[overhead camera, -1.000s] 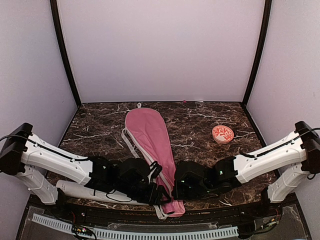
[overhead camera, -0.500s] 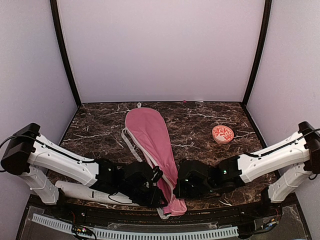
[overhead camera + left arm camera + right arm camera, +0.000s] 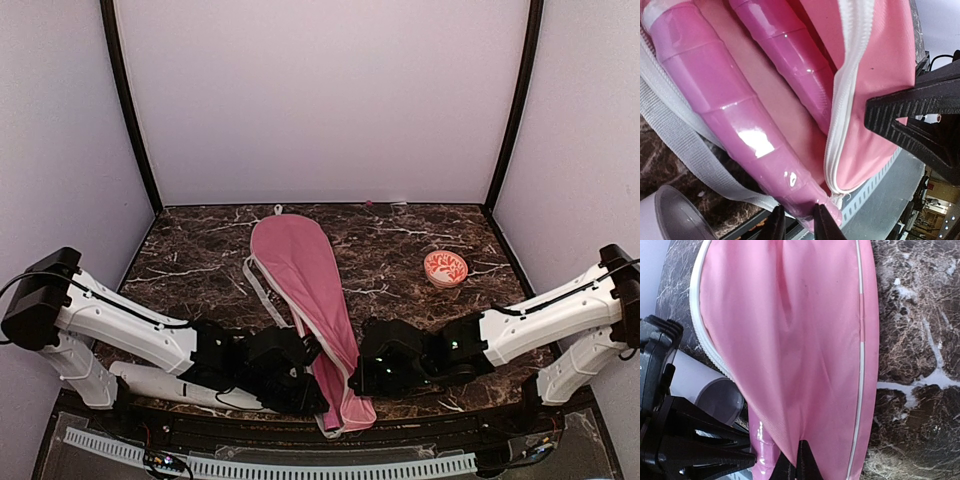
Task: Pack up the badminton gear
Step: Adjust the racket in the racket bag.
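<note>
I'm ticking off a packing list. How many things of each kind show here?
Long pink racket-shaped fabric bag: 1
Glossy pink-wrapped racket handles, lying in the open bag: 2
White tube: 1
Small round red-and-white patterned piece: 1
Total: 5

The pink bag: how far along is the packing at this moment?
Done: both racket handles lie inside the pink bag. In hand: the right gripper pinches the bag's cloth while the left gripper stands at the end of the open zipper. Left: zip it shut; the tube lies outside, mouth open. No shuttlecocks show.
</note>
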`<state>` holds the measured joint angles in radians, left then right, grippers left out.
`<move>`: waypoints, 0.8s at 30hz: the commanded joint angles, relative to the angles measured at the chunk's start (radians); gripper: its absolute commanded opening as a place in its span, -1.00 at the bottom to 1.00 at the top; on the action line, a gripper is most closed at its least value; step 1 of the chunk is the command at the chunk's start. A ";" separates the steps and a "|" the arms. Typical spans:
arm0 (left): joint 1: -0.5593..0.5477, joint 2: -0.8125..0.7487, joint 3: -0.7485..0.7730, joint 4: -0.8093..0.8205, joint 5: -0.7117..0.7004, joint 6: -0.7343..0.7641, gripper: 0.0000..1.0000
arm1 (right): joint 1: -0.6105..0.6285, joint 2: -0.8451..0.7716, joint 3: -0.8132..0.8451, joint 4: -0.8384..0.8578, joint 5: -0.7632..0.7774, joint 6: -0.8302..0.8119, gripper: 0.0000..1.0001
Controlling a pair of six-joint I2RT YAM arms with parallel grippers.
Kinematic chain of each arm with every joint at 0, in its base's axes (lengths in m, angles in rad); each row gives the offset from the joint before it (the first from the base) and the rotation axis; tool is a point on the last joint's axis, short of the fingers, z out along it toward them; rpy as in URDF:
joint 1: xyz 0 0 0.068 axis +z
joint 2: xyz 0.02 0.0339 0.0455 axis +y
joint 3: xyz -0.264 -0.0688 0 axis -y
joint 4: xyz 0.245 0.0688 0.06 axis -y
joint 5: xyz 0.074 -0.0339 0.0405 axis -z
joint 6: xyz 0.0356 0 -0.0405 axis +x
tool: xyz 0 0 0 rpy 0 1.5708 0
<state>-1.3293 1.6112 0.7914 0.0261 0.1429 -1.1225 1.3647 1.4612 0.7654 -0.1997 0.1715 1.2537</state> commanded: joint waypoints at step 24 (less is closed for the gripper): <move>0.046 -0.002 -0.021 -0.043 -0.123 0.060 -0.62 | 0.067 -0.010 0.152 -0.079 0.026 -0.222 -0.51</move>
<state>-1.2922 1.6474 0.8272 0.0402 0.0887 -1.0813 1.4139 1.4139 0.8742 -0.2882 0.2043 1.0645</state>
